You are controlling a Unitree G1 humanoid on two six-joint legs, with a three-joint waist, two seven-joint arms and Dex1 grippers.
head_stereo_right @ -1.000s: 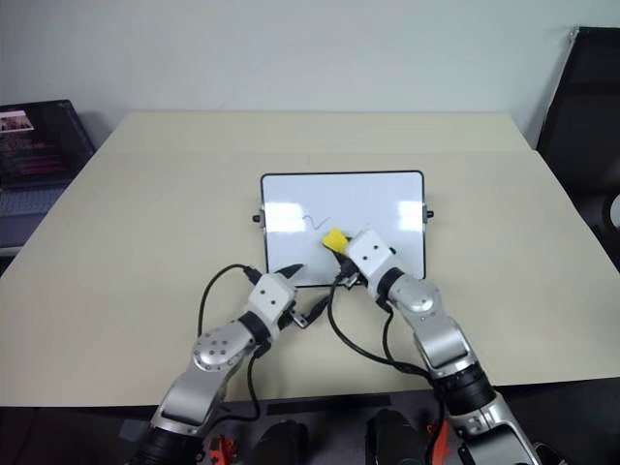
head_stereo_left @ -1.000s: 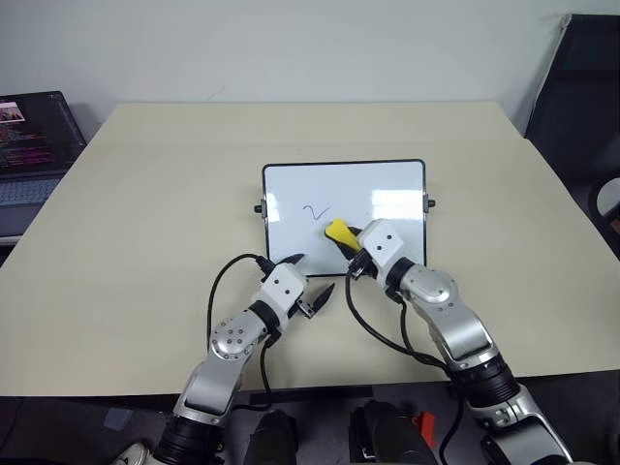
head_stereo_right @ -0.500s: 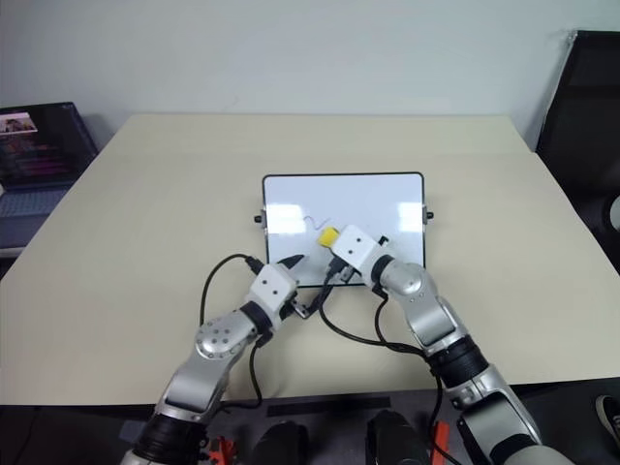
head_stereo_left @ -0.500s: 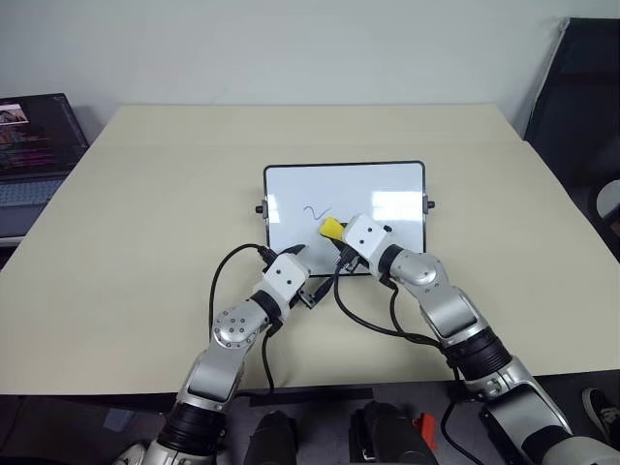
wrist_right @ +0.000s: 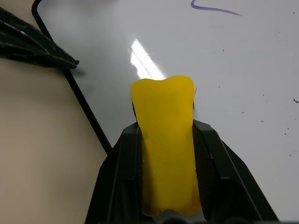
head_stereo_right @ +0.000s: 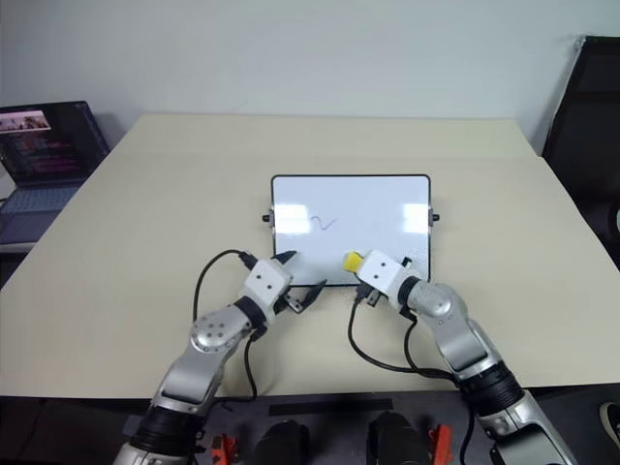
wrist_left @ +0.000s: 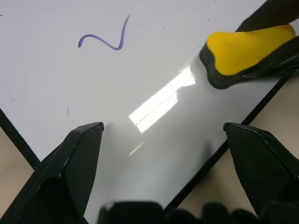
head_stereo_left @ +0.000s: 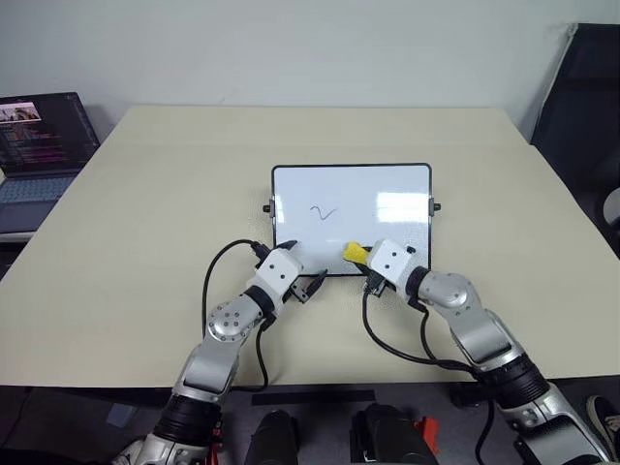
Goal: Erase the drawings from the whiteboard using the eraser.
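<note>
The whiteboard (head_stereo_left: 387, 189) lies flat at the table's middle. One drawing, a thin wavy tick (head_stereo_left: 324, 212), shows on its left half and again in the left wrist view (wrist_left: 105, 39). My right gripper (head_stereo_left: 360, 258) is shut on the yellow eraser (head_stereo_left: 355, 252), whose dark underside appears to rest on the board near its front edge, right of and below the tick. The right wrist view shows the eraser (wrist_right: 166, 135) clamped between both fingers. My left gripper (head_stereo_left: 303, 264) stands open at the board's front left corner, holding nothing, one finger (wrist_left: 79, 154) over the white surface.
An open laptop (head_stereo_left: 39, 145) sits at the table's far left corner. A black chair (head_stereo_left: 581, 107) stands beyond the right edge. Black cables loop from both wrists over the tabletop (head_stereo_left: 145, 223) in front of the board.
My right gripper has drawn the eraser from beside the tick towards the board's front edge and to the right. The tick remains. The left gripper has barely moved; the camera shifted slightly.
</note>
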